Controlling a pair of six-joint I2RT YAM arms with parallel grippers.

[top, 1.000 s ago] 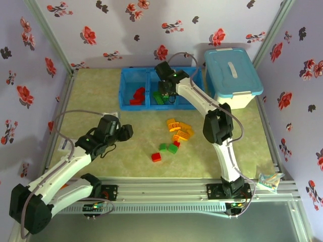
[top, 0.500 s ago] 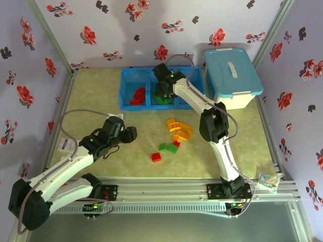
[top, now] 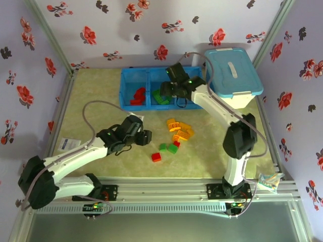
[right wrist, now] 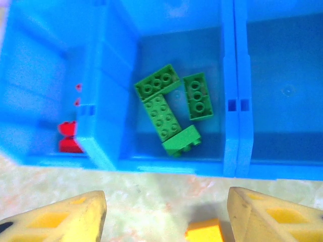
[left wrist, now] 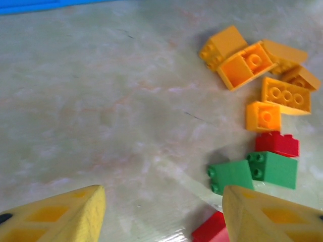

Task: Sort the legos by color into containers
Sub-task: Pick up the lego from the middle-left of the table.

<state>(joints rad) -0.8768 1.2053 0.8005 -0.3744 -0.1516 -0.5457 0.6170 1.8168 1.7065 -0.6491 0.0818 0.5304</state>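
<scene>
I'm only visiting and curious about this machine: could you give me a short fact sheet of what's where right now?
Tray: long, translucent blue plastic, three compartments
Middle compartment: four green plastic bricks
Left compartment: red plastic bricks
Loose on table: yellow-orange bricks, two green bricks, two red bricks
Left hand: open, left of loose bricks
Right hand: open, near the tray

— What's cropped at the left wrist?
— A small red plastic brick (left wrist: 211, 231) runs off the picture's bottom edge (so do the yellow fingertips (left wrist: 267, 217) of the left gripper (left wrist: 161, 217)).
— And the right wrist?
— A yellow-orange plastic brick (right wrist: 204, 233) is clipped likewise. In the translucent blue plastic tray (right wrist: 229, 75), red bricks (right wrist: 68, 137) in the left compartment (right wrist: 45, 75) sit half behind its divider (right wrist: 96, 121).
— From above?
— The right arm (top: 212, 102) covers part of the right compartment (top: 196, 73).
</scene>
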